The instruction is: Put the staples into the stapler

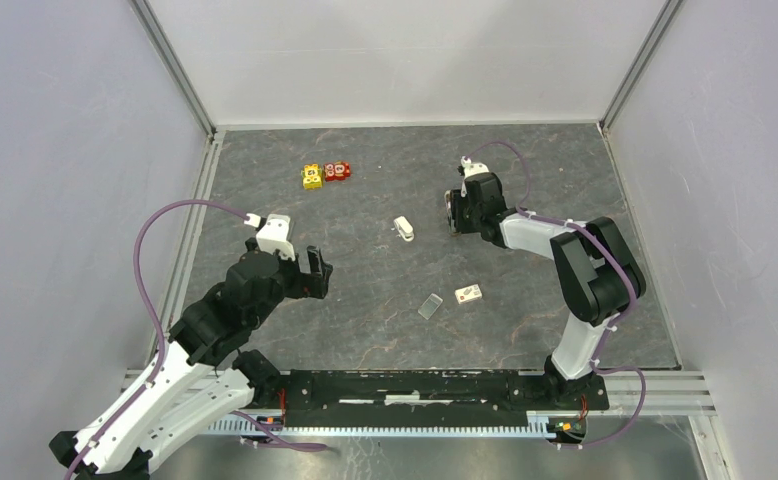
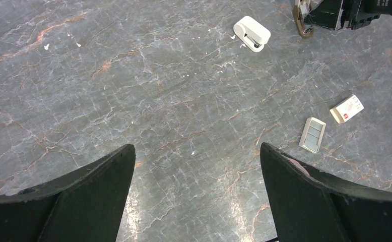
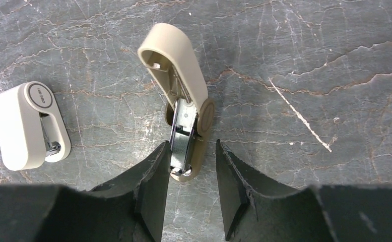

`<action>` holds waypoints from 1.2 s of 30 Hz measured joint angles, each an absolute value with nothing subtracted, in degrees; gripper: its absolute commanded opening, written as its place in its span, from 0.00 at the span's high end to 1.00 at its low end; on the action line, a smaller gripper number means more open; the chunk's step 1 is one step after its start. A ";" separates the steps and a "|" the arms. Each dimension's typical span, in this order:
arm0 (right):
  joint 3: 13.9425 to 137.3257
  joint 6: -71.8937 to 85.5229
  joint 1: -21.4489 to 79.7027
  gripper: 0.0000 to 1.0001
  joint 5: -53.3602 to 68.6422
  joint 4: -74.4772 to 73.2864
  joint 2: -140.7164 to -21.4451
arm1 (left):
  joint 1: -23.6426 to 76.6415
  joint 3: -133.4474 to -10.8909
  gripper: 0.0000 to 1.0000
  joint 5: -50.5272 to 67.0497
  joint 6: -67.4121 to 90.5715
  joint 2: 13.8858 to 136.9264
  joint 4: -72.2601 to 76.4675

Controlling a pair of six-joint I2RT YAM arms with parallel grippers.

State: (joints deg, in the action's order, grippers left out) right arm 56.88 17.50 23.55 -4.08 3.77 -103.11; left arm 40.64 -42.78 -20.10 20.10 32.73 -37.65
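A beige stapler lies on the table with its lid swung open, and a strip of staples shows in its metal channel. My right gripper straddles its near end. The left finger touches the channel's side; a gap separates the right finger from the stapler, so the jaws are open. To the left lies a second, cream-white mini stapler, closed, also seen from above. My left gripper hovers wide open and empty over bare table, well left of both.
A white staple box with red print and a small grey tray lie in front of the right arm. Yellow and red toy blocks sit at the far left. White walls enclose the table.
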 measured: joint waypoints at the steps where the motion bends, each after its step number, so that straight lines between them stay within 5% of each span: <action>1: 56.88 17.50 23.59 0.55 -4.10 3.75 -103.07 | 40.64 -42.78 0.00 -20.10 20.10 32.73 -37.65; 21: 57.23 19.29 25.80 0.54 -7.22 2.15 -102.87 | 40.64 -42.78 0.00 -20.53 20.12 32.82 -37.65; 30: 58.19 18.68 26.70 0.84 -9.65 1.67 -104.53 | 40.64 -42.78 0.00 -20.69 20.10 32.80 -37.63; 36: 58.11 16.80 26.74 0.95 -10.28 1.56 -104.29 | 40.64 -42.78 0.00 -20.93 20.10 32.91 -37.63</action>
